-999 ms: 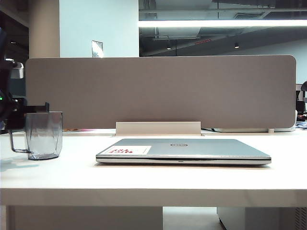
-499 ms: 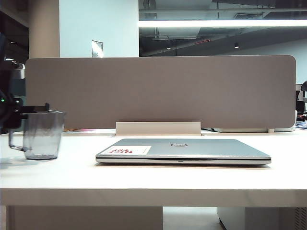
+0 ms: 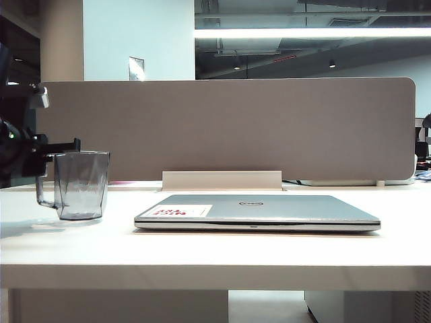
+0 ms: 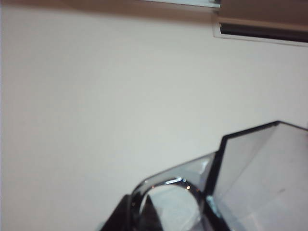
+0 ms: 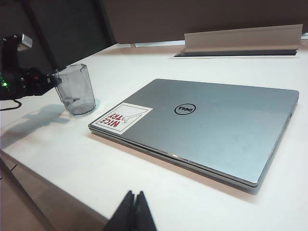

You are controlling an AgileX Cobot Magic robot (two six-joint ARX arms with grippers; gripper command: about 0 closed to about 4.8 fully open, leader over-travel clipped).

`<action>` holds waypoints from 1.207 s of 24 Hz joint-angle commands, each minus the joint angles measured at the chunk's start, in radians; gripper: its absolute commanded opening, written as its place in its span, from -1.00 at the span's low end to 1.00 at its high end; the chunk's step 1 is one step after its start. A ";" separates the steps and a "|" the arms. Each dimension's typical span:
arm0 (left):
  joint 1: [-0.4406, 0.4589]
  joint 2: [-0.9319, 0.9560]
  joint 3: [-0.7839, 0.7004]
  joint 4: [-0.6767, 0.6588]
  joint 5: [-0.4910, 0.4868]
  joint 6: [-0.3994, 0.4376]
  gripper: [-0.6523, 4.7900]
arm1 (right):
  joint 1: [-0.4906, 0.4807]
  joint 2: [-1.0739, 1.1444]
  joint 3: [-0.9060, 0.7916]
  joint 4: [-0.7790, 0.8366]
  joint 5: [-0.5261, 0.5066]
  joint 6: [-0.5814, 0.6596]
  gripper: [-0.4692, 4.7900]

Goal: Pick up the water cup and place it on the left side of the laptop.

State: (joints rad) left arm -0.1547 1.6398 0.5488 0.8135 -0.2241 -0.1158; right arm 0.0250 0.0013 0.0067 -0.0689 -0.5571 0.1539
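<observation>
**Left gripper clamped on the cup, left of the laptop**

Watching the exterior view, I am seeing the left gripper (image 3: 66, 149) reaching in from the left edge, its jaws closed on the handle of the water cup (image 3: 82, 184). The cup is standing upright, handle toward the arm, and I cannot tell whether its base is touching the white table (image 3: 215, 245). It is sitting left of the closed laptop (image 3: 259, 210), with a clear strip of tabletop between them.

In the left wrist view the cup (image 4: 260, 178) is filling the lower corner, with the dark fingertips (image 4: 122, 216) at its curved handle.

The right gripper (image 5: 131, 211) is hanging well back from the work, its two fingers pressed together and holding nothing; from there I am seeing the laptop (image 5: 211, 125) lid with its white sticker (image 5: 122, 117) and the cup (image 5: 77, 90) beyond it.

Behind the laptop, a low white cable tray (image 3: 222, 180) and a grey divider panel (image 3: 225, 128) are closing off the back of the table. Nothing is standing between cup and laptop.
</observation>
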 commanded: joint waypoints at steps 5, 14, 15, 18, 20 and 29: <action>0.000 0.043 0.054 0.015 0.079 0.003 -0.78 | -0.001 -0.002 -0.003 0.012 0.002 0.003 -0.84; 0.000 0.090 0.056 0.018 0.163 -0.008 -0.78 | -0.001 -0.002 -0.003 0.012 0.005 0.003 -0.84; 0.000 0.094 0.056 0.018 0.178 -0.008 -0.78 | -0.001 -0.002 -0.003 0.012 0.005 0.003 -0.84; 0.000 0.101 0.055 0.014 0.186 -0.009 -0.78 | -0.001 -0.002 -0.003 0.012 0.005 0.003 -0.84; 0.000 0.101 0.055 0.016 0.205 -0.008 -0.78 | -0.001 -0.002 -0.003 0.012 0.006 0.003 -0.84; 0.000 0.101 0.055 0.018 0.229 -0.008 -0.76 | -0.001 -0.002 -0.003 0.012 0.006 0.003 -0.84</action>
State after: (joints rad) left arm -0.1535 1.7382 0.6033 0.8497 -0.0021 -0.1246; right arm 0.0250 0.0013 0.0067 -0.0692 -0.5529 0.1539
